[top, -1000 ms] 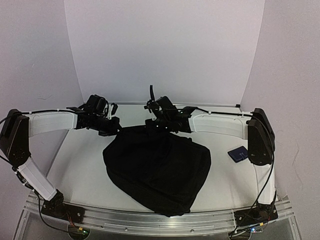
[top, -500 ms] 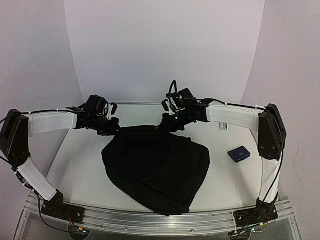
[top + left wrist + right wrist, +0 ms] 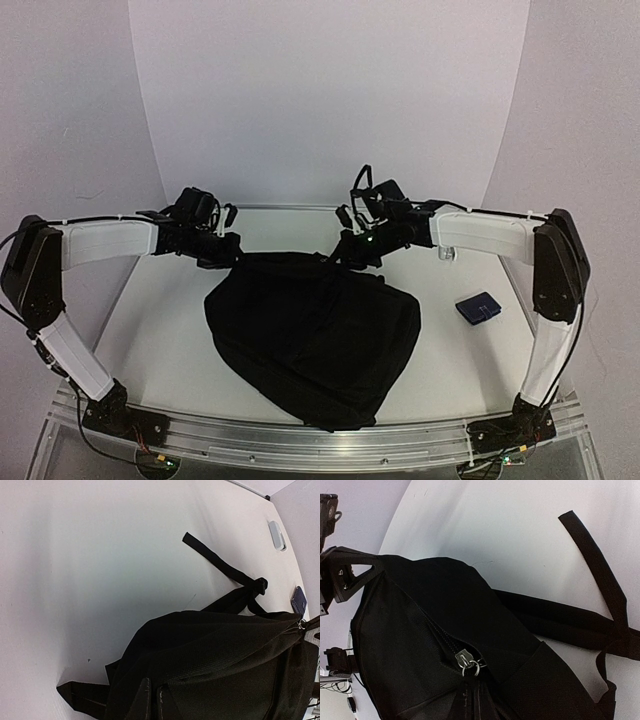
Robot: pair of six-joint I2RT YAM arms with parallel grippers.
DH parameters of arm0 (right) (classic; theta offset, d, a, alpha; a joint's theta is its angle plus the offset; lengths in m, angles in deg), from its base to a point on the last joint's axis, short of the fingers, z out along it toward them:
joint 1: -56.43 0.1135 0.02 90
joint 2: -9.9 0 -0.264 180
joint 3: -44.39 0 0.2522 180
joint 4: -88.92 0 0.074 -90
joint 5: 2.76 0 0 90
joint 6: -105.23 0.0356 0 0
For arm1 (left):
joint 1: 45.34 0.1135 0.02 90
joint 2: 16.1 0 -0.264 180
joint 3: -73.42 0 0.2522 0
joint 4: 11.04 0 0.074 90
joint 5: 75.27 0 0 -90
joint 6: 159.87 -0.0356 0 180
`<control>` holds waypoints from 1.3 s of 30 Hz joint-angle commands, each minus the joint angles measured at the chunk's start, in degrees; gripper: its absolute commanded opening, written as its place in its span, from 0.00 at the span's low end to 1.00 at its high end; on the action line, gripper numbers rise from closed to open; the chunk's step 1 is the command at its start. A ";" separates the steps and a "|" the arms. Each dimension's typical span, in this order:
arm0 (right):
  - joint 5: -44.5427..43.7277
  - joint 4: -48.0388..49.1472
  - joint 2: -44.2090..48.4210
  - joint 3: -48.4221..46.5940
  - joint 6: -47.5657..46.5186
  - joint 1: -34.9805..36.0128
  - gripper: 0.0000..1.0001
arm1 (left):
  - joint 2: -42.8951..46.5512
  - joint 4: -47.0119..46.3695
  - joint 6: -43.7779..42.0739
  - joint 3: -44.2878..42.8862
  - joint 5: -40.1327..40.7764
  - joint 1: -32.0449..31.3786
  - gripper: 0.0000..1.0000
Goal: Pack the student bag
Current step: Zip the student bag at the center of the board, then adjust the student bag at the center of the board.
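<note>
At the far left of the table (image 3: 160, 340), the left gripper (image 3: 225, 252) is pinched tight on a fold of fabric at the far-left corner of the student bag (image 3: 315, 335), which lies slumped in the middle of the surface with its bulk toward the arms. From its far edge a loose strap (image 3: 215, 562) trails flat across the white top. Moving right along that raised edge, the zipper pull (image 3: 468, 663) sits at the end of the closed teeth, and the right gripper (image 3: 350, 250) is clamped narrow right at it, apparently on the tab (the fingers themselves are at the bottom of its own camera's view). To me this looks like the unzipping step, with packing hardly begun. To do it well, the left claw should hold firm as an anchor so the seam is taut, while the right draws the slider along the line of the teeth rather than upward, slowly enough that the soft cloth does not bunch or the whole bag drag. Well apart at the right lies a small dark blue pouch (image 3: 478, 307).
</note>
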 commanded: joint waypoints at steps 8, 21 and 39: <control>-2.41 -1.24 13.28 1.54 -2.78 -1.50 0.37 | -13.58 -7.93 -7.33 -16.30 1.42 2.93 0.00; -13.49 -1.10 20.92 13.83 -3.14 -2.05 0.75 | -19.66 -0.43 -5.90 -31.28 -0.56 3.21 0.57; -7.05 5.28 11.91 20.39 -5.11 -6.41 0.64 | 22.27 1.55 23.25 14.63 -4.99 3.36 0.97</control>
